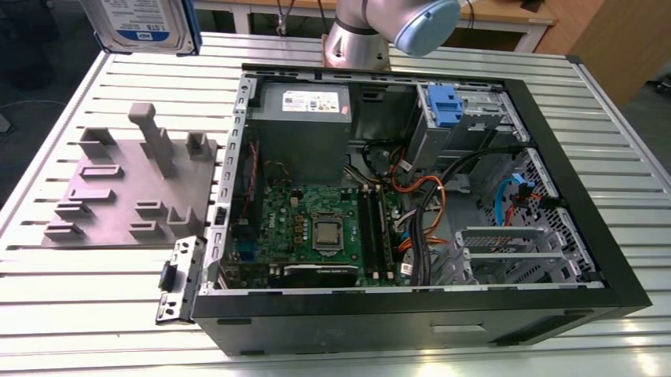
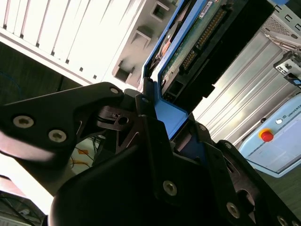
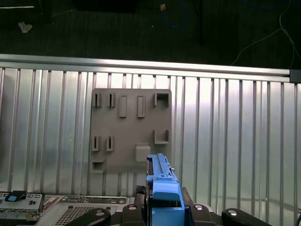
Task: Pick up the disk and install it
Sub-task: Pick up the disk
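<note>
Blue plastic frames the one silver disk (image 1: 141,23), clamped between the black gripper's (image 2: 160,123) fingers, aloft at eleven o'clock from the one open black computer case (image 1: 398,318). One grey slotted plate (image 1: 126,188) lies at its nine o'clock on the ribbed metal table (image 1: 63,314).

Exterior view: high and set back, looking obliquely down on the ribbed table (image 1: 629,204). It takes in the whole open computer case (image 1: 419,318), the grey fixture plate (image 1: 115,184) on the exterior view's left and the arm (image 1: 362,39) at the far edge. First wrist view: rides above the gripper (image 3: 163,207), facing straight down on the table from well above, fixture plate centred. Second wrist view: very near, tilted, looking along the gripper's black body past the disk (image 2: 188,42) clamped between its fingers (image 2: 146,108). Shared by all three: disk, fixture plate, table slats.
</note>
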Tool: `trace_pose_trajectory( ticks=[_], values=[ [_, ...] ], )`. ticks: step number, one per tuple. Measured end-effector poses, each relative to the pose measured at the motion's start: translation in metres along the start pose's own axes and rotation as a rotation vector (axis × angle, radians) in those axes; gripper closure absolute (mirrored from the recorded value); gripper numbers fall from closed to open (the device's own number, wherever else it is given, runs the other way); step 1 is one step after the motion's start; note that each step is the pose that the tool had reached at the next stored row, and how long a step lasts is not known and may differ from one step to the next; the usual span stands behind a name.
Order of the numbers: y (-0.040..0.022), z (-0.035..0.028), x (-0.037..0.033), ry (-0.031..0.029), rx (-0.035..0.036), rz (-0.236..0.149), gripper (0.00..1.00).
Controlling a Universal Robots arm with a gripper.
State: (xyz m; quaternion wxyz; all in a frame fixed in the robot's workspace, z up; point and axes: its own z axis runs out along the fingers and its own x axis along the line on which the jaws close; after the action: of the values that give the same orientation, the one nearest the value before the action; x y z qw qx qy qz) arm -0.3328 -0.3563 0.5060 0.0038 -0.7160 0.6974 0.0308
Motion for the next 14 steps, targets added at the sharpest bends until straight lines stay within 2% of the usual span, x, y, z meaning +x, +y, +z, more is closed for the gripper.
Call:
trace_pose_trajectory(
  ticks=[14],
  values=[
    [-0.0068, -0.0002, 0.0002, 0.0, 0.0, 0.0, 0.63]
  ],
)
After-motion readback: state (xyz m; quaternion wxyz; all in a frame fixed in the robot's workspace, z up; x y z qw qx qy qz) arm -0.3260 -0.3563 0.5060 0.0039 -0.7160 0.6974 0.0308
